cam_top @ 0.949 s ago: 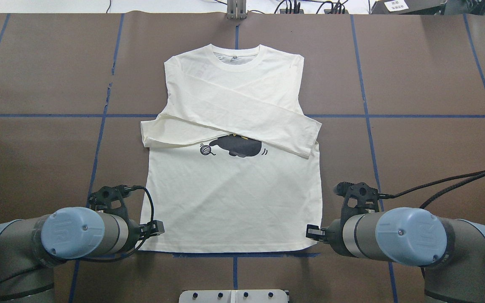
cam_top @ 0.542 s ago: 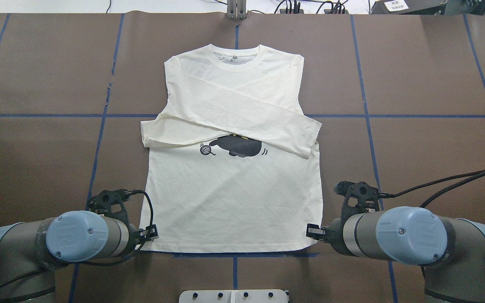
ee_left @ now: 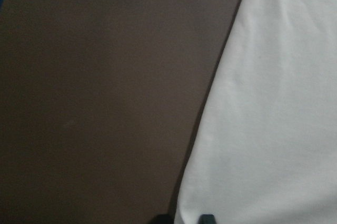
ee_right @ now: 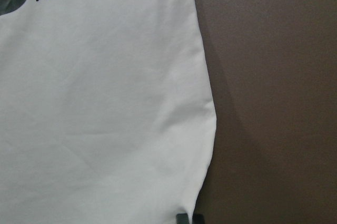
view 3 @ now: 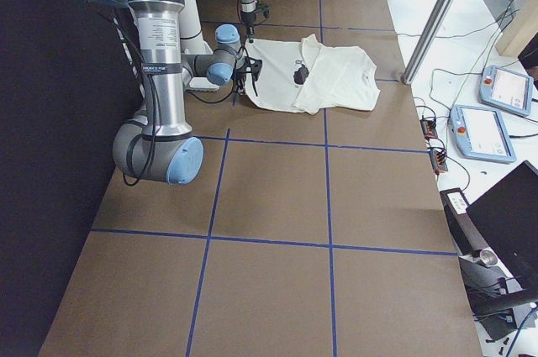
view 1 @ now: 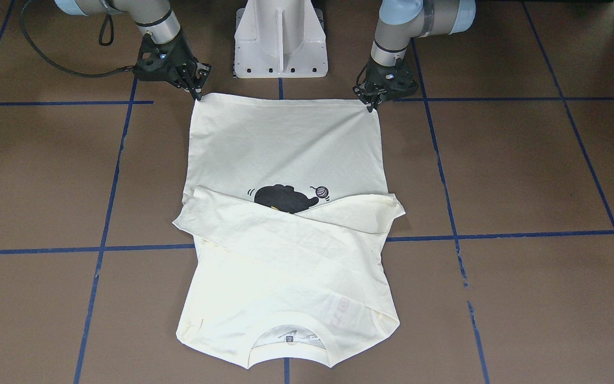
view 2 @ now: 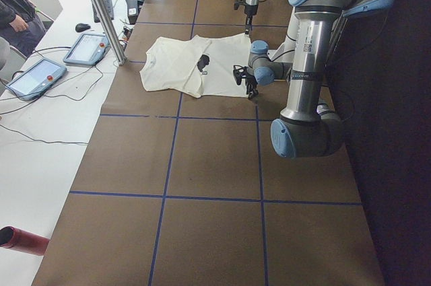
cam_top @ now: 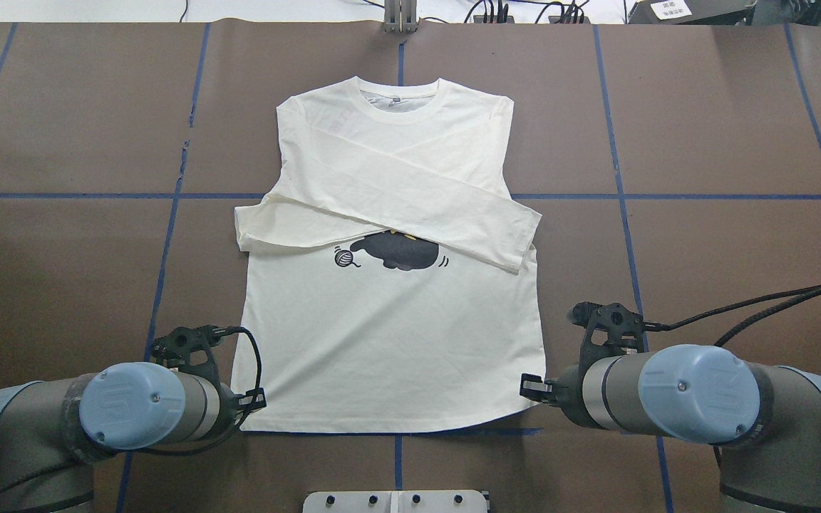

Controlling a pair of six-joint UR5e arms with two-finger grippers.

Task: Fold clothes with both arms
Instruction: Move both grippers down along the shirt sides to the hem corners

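The cream long-sleeved T-shirt lies print-up on the brown table, collar away from me. Both sleeves are folded across the chest and partly cover the black cat print; the lettering is mostly hidden. It also shows in the front view. My left gripper is low at the hem's left corner, its jaws closing on the edge of the shirt. My right gripper is shut on the hem's right corner of the shirt. In the front view the left gripper and the right gripper are at the hem corners.
The white pedestal base stands just behind the hem. Blue tape lines grid the table. A metal post stands at the far edge. Teach pendants lie on a white side table, with a person beside it.
The left gripper has moved toward the robot and a little down at the hem corner. The whole shirt has slid slightly toward the robot. The hem's right corner is still held up.
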